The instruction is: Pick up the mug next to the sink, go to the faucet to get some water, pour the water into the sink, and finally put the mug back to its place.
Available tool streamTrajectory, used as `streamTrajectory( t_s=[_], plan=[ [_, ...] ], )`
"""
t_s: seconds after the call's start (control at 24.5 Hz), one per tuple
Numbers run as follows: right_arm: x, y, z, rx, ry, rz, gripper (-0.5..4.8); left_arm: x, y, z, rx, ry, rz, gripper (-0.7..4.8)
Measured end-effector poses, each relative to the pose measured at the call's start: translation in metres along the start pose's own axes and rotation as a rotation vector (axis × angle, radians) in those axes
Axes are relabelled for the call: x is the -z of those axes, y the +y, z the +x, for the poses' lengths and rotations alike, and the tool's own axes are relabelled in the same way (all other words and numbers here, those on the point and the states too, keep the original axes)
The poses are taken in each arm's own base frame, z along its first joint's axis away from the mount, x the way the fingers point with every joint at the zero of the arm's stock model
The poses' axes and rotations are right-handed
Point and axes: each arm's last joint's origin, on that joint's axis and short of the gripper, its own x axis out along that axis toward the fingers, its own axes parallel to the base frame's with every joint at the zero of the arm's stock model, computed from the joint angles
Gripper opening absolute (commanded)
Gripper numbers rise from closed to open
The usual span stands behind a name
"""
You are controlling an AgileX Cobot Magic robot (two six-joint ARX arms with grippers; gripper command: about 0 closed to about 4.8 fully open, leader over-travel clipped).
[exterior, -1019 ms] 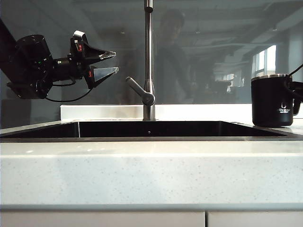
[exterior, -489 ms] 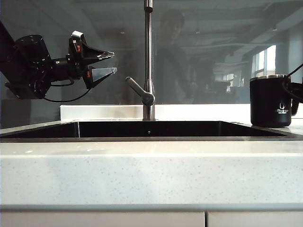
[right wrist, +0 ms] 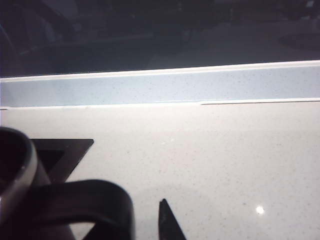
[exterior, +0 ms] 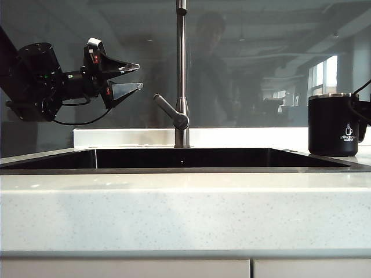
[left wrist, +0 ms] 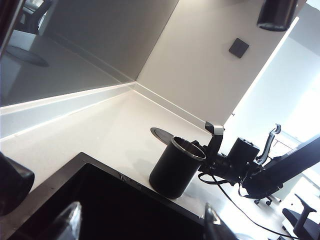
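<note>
The matte black mug with its steel rim stands upright on the counter right of the sink. In the left wrist view the mug sits beside the sink's corner, and my right gripper is at its handle side. In the right wrist view the handle fills the foreground. One fingertip stands a small gap away from it, and the other finger is hidden. My left gripper hangs open in the air left of the faucet, holding nothing. No water shows.
The faucet's lever angles out to the left near its base. A glass backsplash and a low stone ledge run behind the sink. A round dark disc lies on the counter behind the mug. A cable trails from the right arm.
The mug shifted slightly left and then back right on the counter, and its logo turned a little. The left gripper has stayed where it was.
</note>
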Motion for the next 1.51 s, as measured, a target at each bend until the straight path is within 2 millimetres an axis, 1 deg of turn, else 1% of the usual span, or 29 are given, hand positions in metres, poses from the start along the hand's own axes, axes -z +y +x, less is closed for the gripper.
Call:
streamTrajectory(
  t_s=[0.29,0.61,0.73,0.77,0.82,0.86,0.9,0.94,0.98,1.02,1.22,1.35,1.43,1.51],
  plan=[
    [0.009,0.004,-0.011,0.004,0.032,0.012,1.08,0.0,0.0,0.0,-0.001,-0.001,0.0,3.08],
    [-0.005,0.011,-0.029,0.004,-0.018,-0.002,1.08,0.0,0.0,-0.001,-0.001,-0.002,0.001,3.08],
    [-0.016,0.016,-0.038,0.002,-0.051,0.002,1.08,0.0,0.0,-0.001,-0.001,-0.001,0.001,3.06],
    [-0.02,0.018,-0.044,-0.001,-0.064,0.026,1.08,-0.001,0.0,-0.002,-0.003,0.0,-0.004,2.74],
    [-0.023,0.02,-0.047,-0.002,-0.074,0.042,1.08,-0.001,0.0,-0.003,-0.004,-0.001,-0.015,2.06],
    [-0.024,0.021,-0.05,-0.003,-0.077,0.053,1.06,-0.002,0.0,-0.005,-0.004,-0.003,-0.019,1.01],
    [-0.028,0.023,-0.055,-0.004,-0.091,0.064,0.92,-0.003,-0.002,-0.006,-0.002,-0.005,-0.019,-0.24],
    [-0.031,0.025,-0.06,-0.005,-0.098,0.079,0.62,-0.004,-0.004,-0.007,0.002,-0.008,-0.013,-0.01],
    [-0.034,0.027,-0.064,-0.007,-0.103,0.09,0.14,-0.006,-0.005,-0.008,0.003,-0.002,-0.026,-0.04],
    [-0.038,0.03,-0.069,-0.012,-0.11,0.104,-0.11,-0.007,-0.006,-0.009,0.003,-0.001,-0.034,-0.05],
    [-0.057,0.039,-0.086,-0.064,-0.148,0.12,-0.05,-0.023,-0.018,-0.015,0.004,0.016,-0.019,-0.04],
    [-0.069,0.044,-0.095,-0.066,-0.15,0.146,0.39,-0.04,-0.033,-0.021,0.0,0.022,0.017,-0.02],
    [-0.077,0.047,-0.101,-0.065,-0.157,0.166,0.42,-0.055,-0.046,-0.028,-0.01,0.01,0.049,-0.01],
    [-0.088,0.054,-0.116,-0.059,-0.125,0.224,0.39,-0.087,-0.078,-0.042,-0.034,-0.01,0.133,0.0]
  ],
)
